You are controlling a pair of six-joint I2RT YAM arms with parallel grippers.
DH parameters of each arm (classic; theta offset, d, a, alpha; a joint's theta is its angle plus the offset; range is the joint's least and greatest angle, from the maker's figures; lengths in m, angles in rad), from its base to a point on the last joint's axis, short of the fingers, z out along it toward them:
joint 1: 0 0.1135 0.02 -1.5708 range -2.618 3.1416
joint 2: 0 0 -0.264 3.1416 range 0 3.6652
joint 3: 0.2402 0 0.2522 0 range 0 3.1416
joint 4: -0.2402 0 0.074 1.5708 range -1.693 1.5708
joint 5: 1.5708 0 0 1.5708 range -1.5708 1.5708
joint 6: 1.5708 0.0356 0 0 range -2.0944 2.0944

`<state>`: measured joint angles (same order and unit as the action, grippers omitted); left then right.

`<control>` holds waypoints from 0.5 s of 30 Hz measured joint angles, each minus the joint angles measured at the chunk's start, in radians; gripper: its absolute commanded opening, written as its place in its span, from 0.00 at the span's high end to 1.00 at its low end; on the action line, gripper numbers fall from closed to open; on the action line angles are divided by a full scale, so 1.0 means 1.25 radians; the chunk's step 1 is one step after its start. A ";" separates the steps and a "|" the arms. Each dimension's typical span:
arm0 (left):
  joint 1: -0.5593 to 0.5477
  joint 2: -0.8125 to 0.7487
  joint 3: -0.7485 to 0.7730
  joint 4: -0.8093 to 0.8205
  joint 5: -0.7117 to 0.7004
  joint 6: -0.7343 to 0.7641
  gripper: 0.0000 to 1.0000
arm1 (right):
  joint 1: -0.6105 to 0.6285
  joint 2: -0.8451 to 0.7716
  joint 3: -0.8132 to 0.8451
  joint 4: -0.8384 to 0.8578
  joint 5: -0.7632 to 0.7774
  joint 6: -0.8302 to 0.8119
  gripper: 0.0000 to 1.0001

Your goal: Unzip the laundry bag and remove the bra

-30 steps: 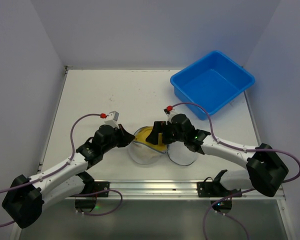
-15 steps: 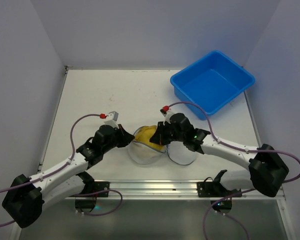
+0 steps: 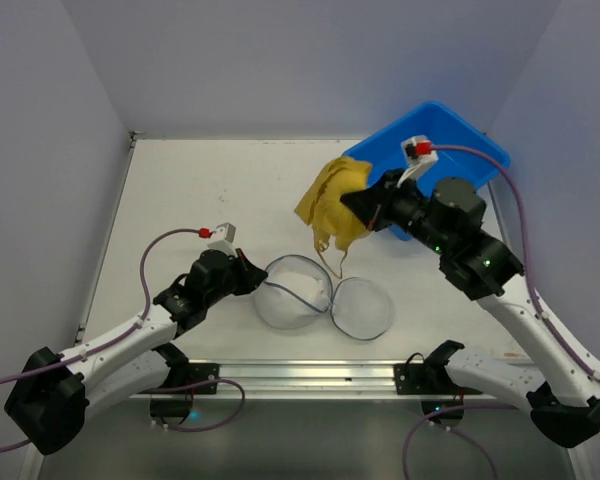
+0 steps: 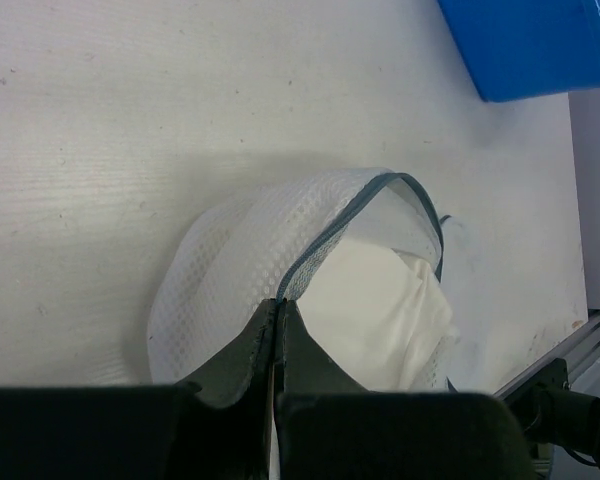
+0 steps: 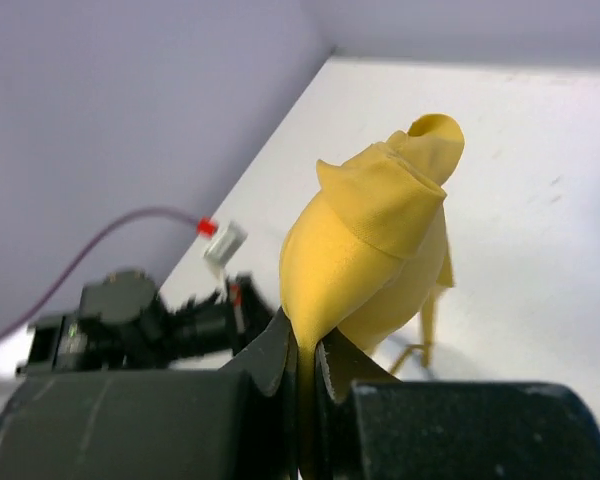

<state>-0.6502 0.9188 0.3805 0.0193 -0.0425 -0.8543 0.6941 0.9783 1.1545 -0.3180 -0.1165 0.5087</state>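
The laundry bag (image 3: 325, 300) lay unzipped and splayed open by the middle of the near edge of the table (image 3: 200, 190). The yellow bra (image 3: 330, 205) was already out of it, so seemingly only setting it down remained. Your right gripper (image 3: 360, 200) was pinched shut on the bra, its arm raised high toward the far right corner beside the blue tub (image 3: 450, 150), while your left gripper (image 3: 257, 277) sat low, clamped on the bag's zipper rim.
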 measured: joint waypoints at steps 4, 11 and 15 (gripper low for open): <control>0.000 0.001 0.001 -0.002 0.000 0.000 1.00 | -0.117 0.011 0.144 -0.037 0.075 -0.042 1.00; 0.000 0.013 0.005 -0.005 0.007 0.000 1.00 | -0.353 0.157 0.373 -0.045 0.244 -0.084 1.00; 0.000 0.016 0.005 -0.006 0.011 0.000 1.00 | -0.466 0.273 0.416 -0.043 0.312 -0.063 1.00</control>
<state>-0.6502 0.9382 0.3870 0.0113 -0.0292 -0.8539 0.1120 1.3197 1.6749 -0.3717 0.2733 0.4297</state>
